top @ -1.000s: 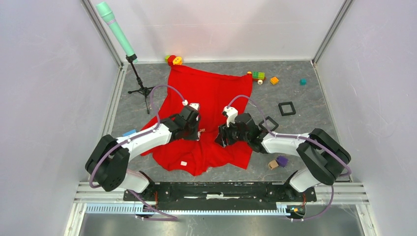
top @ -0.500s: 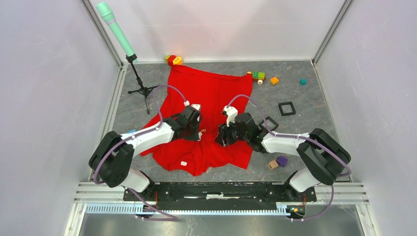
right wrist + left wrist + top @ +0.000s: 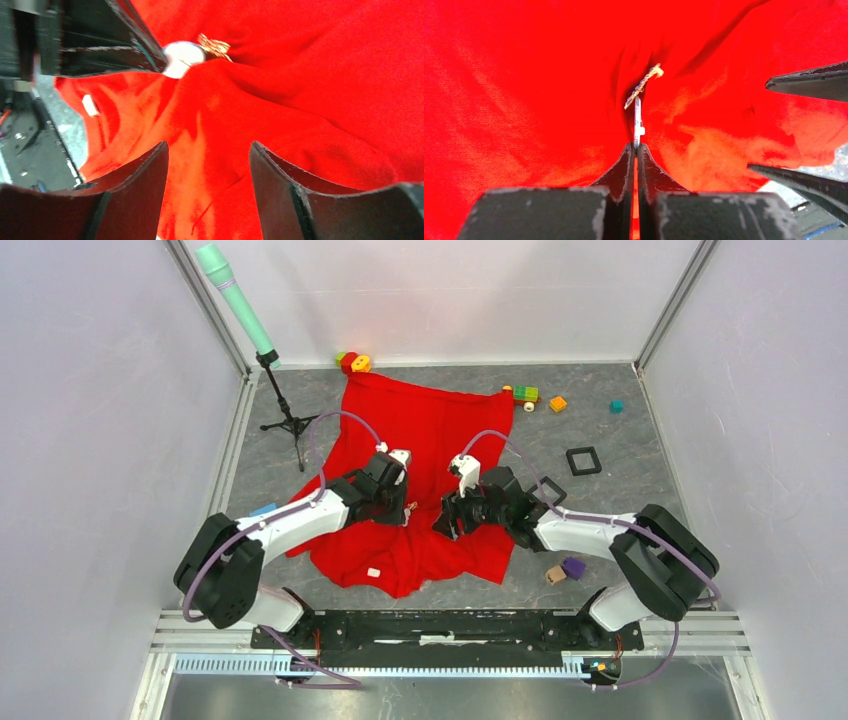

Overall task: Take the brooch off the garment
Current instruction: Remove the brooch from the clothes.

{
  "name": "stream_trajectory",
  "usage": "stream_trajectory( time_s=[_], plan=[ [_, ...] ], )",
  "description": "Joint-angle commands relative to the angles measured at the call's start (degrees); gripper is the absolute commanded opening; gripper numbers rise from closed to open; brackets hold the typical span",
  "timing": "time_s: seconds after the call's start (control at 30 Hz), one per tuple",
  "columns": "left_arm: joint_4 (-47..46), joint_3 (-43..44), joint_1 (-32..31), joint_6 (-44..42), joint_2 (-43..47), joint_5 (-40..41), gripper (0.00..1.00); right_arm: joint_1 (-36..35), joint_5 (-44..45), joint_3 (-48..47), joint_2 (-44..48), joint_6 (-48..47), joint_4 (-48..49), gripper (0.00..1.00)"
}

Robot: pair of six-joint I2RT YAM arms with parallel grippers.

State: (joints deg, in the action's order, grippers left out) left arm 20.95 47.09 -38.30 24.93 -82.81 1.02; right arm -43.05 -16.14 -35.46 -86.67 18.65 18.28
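Observation:
The red garment [image 3: 430,430] lies spread on the grey table. A small gold brooch [image 3: 642,89] with a white disc backing [image 3: 181,52] sits on a raised fold of the cloth, also seen in the top view [image 3: 410,507]. My left gripper [image 3: 635,146] is shut on the brooch's thin metal back, and the cloth puckers up around it. My right gripper [image 3: 207,147] is open just right of the brooch, its fingers spread low over the garment [image 3: 325,75]. Its fingertips [image 3: 809,82] show at the right of the left wrist view.
A black tripod stand [image 3: 285,415] with a green rod stands at the back left. Toy blocks [image 3: 525,394] lie along the back, a black square frame [image 3: 583,460] at the right, and a purple block [image 3: 573,566] at the near right.
The left gripper has stayed in place while holding the brooch. The right gripper has opened a little wider.

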Motion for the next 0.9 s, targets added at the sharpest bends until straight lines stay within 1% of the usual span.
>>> stream_trajectory(
  time_s=[0.0, 0.07, 0.1, 0.17, 0.23, 0.33, 0.43, 0.47, 0.63, 0.77, 0.87],
  plan=[
    [1.4, 3.1, 0.3, -4.1, 4.7, -4.4, 0.02, 0.8, -6.8, 1.2, 6.4, -2.2, 8.0, 0.75],
    [1.4, 3.2, 0.4, -4.0, 6.2, -6.6, 0.02, 1.8, -6.8, 4.1, 8.7, 0.1, 11.0, 0.91],
    [1.5, 3.2, 0.5, -3.5, 7.0, -7.3, 0.02, 2.6, -8.0, 5.9, 9.8, 2.0, 14.3, 0.93],
    [1.7, 3.5, 0.9, -3.1, 8.2, -9.5, 0.02, 5.1, -11.1, 10.6, 11.0, 6.3, 21.6, 0.93],
    [0.4, 3.1, 1.6, -2.7, 9.6, -12.4, 0.02, 7.3, -14.1, 13.9, 10.5, 11.5, 28.8, 0.90],
    [-2.6, 1.8, 2.6, -2.2, 11.9, -17.5, 0.02, 9.4, -18.3, 15.8, 7.7, 18.1, 37.1, 0.87],
    [-7.1, -0.2, 3.3, -1.4, 13.9, -23.6, 0.02, 9.7, -22.2, 17.2, 5.2, 24.0, 48.1, 0.83],
    [-8.7, -0.9, 3.4, -1.1, 14.3, -25.8, 0.02, 9.7, -23.1, 17.2, 4.7, 25.0, 50.3, 0.81],
    [-13.2, -2.9, 3.4, -0.1, 15.8, -31.9, 0.02, 9.8, -23.3, 15.0, 4.3, 23.0, 46.6, 0.80],
    [-17.6, -4.8, 3.4, 1.2, 17.7, -33.3, 0.02, 9.8, -23.2, 14.7, 3.3, 25.4, 48.0, 0.80],
    [-20.3, -5.8, 3.4, 2.4, 18.3, -34.5, 0.02, 9.8, -23.9, 15.0, 1.7, 29.5, 52.7, 0.79]
  ],
)
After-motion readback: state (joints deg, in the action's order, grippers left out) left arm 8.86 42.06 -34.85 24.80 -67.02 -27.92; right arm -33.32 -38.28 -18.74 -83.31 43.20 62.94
